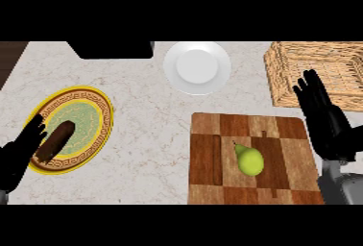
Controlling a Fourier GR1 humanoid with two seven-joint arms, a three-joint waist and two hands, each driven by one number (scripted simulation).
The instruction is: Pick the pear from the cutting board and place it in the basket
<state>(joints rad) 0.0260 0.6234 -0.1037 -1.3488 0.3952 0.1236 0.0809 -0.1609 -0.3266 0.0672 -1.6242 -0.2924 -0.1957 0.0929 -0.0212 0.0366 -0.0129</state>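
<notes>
Green pear (249, 160) on board, left of right hand (327, 126).

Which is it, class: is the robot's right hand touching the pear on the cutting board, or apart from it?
Apart. The head view shows bare cutting board between the pear and the right hand, which is open at the board's right edge.

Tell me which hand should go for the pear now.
Right. The right hand, fingers straight, hovers at the cutting board's right edge, between the pear and the basket. The left hand is far off, over the patterned plate.
</notes>
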